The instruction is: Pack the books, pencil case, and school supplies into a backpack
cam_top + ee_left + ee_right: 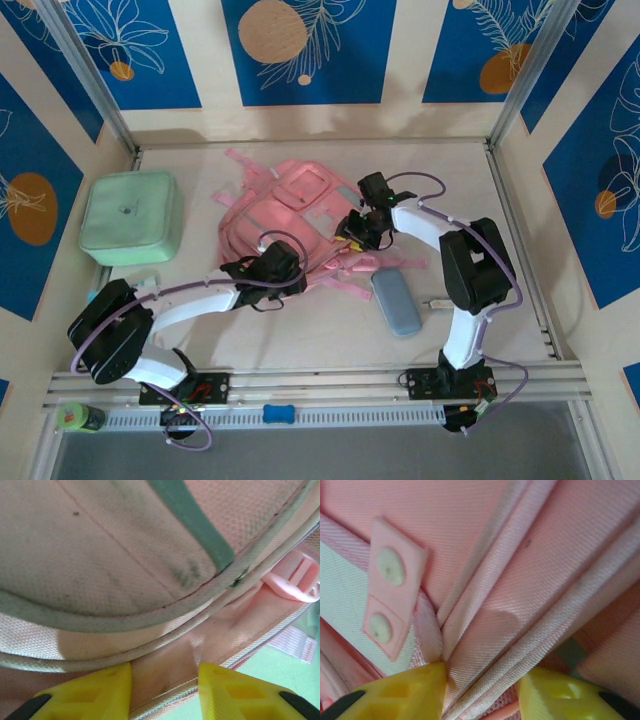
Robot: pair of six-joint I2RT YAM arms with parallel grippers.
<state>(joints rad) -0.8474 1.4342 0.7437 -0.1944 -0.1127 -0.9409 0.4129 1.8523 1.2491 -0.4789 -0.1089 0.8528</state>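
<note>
Firstly, at the left of the pale wooden bench (300, 340) stands a mint-green square box (132, 217) with rounded corners. Beside it the pink backpack (290, 205) lies flat, of woven cloth, its straps spread out. The left hand (165, 675) is open over its near edge, a piped seam between the yellow fingers (100, 695). The right hand (482, 672) is open around bunched folds at its right side. Further right lies the grey-blue pencil case (396, 302), oblong and soft, with rounded ends.
</note>
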